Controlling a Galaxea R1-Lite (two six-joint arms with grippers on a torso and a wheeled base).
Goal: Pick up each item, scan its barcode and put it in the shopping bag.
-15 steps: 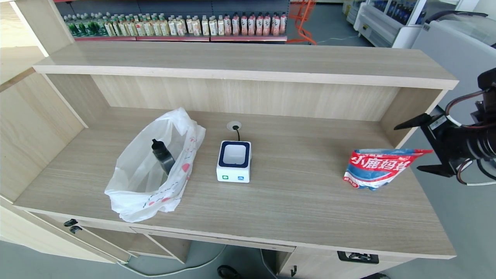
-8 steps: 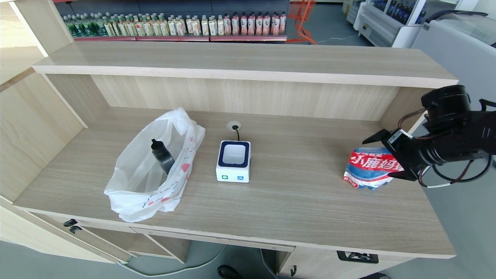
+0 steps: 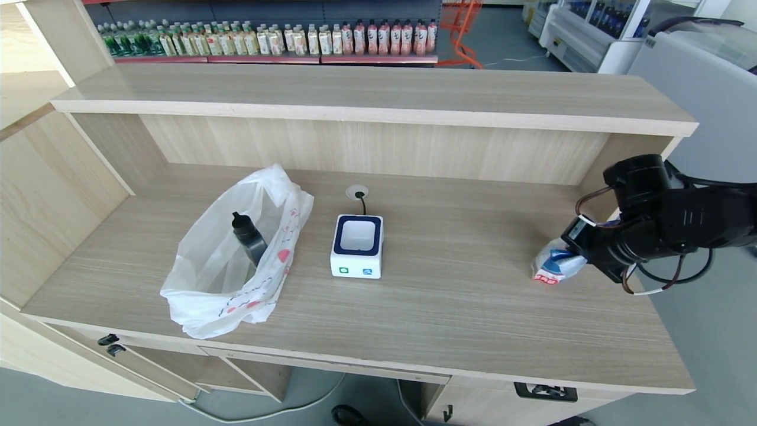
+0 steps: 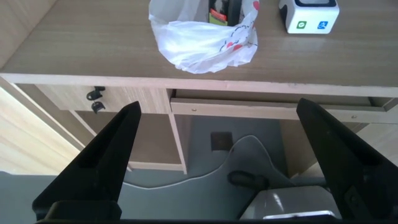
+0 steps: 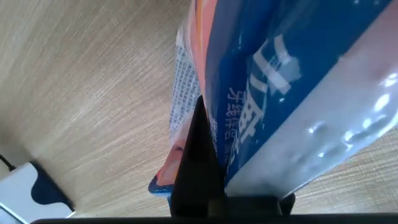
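A red, white and blue snack pouch (image 3: 553,267) sits at the right end of the wooden counter (image 3: 449,307). My right gripper (image 3: 582,251) covers its upper part and is shut on it. In the right wrist view the pouch (image 5: 298,93) presses against one dark finger (image 5: 199,168). The white shopping bag (image 3: 236,272) lies open at the left with a black bottle (image 3: 248,239) inside. A white scanner (image 3: 356,245) stands mid-counter. My left gripper (image 4: 214,155) hangs open in front of the counter's front edge, with the bag (image 4: 199,40) beyond it.
A raised back shelf (image 3: 366,94) and side walls enclose the counter. The scanner's cable runs to a grommet (image 3: 357,191) behind it. Drawers (image 4: 280,107) sit under the front edge. Bare counter lies between scanner and pouch.
My right arm swung in from beyond the counter's right edge, with the gripper open, onto the pouch. The pouch is now largely covered, and its visible corner has shifted slightly right.
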